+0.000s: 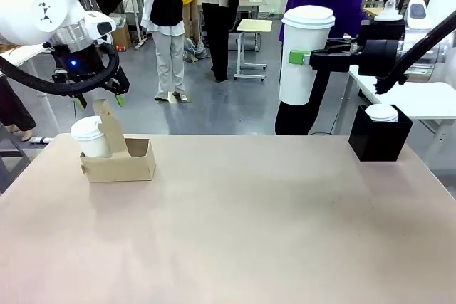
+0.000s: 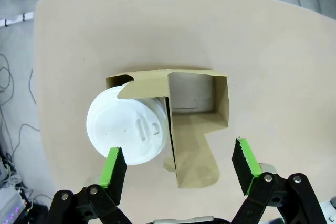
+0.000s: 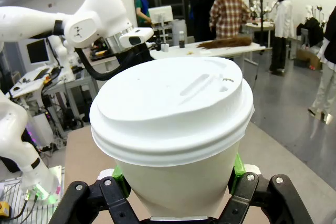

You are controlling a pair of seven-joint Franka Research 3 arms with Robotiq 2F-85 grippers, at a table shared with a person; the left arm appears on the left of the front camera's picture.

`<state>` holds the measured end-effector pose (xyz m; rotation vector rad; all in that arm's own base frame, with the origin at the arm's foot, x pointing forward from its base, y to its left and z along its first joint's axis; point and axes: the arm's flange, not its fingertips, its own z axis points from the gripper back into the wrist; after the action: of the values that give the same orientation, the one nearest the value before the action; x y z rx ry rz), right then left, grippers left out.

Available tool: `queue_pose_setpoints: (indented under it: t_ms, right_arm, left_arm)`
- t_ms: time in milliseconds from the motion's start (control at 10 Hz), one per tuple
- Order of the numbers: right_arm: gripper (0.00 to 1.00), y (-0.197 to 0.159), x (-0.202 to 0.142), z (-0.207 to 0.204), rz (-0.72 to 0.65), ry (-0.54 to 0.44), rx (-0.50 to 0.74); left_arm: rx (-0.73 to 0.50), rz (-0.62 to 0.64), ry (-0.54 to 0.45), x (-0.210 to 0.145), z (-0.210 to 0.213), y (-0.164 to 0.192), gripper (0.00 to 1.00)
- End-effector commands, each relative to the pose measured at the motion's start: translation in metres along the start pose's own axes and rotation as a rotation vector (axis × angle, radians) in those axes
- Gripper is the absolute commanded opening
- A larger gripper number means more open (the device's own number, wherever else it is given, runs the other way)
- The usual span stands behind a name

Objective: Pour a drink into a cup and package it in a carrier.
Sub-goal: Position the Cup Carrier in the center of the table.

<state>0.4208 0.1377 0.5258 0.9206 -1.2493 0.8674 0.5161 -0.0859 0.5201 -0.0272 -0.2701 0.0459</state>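
Right fingers [image 3: 113,195] pinch a lidded white cup [image 3: 173,129] aloft at far right; left fingers [image 2: 113,170] hang spread above the carrier [image 2: 194,156] holding another cup [image 2: 126,129].

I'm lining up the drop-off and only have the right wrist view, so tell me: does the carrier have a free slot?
Observer: Yes. The carrier has one empty slot beside a lidded cup seated in it.
Operator: Where's the left gripper?
Observer: The left gripper hangs open right above the carrier, holding nothing.
Operator: How high is my cup?
Observer: The held cup is raised well above the table, right of the carrier.
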Motion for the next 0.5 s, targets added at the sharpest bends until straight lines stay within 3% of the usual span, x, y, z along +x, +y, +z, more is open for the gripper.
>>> queue_pose_setpoints:
  t_ms: [0, 400]
  right_arm:
    - [0.81, 0.001, 0.003, -0.002, 0.009, -0.005, -0.008]
    - [0.81, 0.001, 0.003, -0.002, 0.009, -0.005, -0.008]
  left_arm:
    - [0.001, 0.007, 0.002, 0.0, 0.0, 0.001, 1.0]
    - [0.065, 0.113, 0.03, 0.012, -0.008, -0.003, 1.0]
